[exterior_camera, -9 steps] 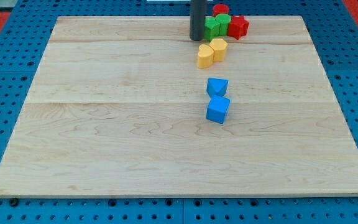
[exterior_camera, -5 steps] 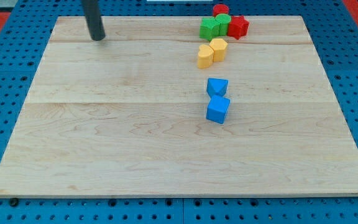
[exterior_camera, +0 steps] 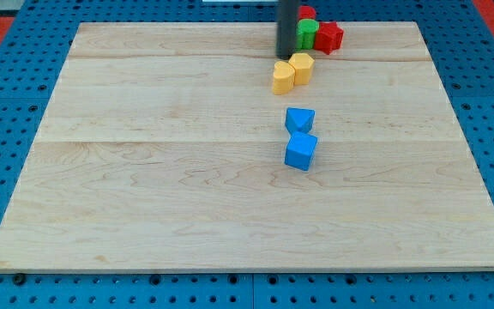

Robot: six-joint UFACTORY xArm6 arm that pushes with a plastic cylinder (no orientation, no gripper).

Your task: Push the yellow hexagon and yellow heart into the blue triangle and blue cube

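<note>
My tip (exterior_camera: 286, 56) (bare rod end effector, no jaws) just above the yellow hexagon (exterior_camera: 302, 67) and yellow heart (exterior_camera: 283, 77).

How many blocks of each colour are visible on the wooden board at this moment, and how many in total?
Yellow: 2, the yellow heart and the yellow hexagon.
Blue: 2, the blue triangle and the blue cube.
Red: 2 visible, the red block and the upper red block.
Green: 2 visible, the green cylinder and part of the other green block; my tip stands in front of that cluster and may hide more.
Total: 8 visible.
</note>
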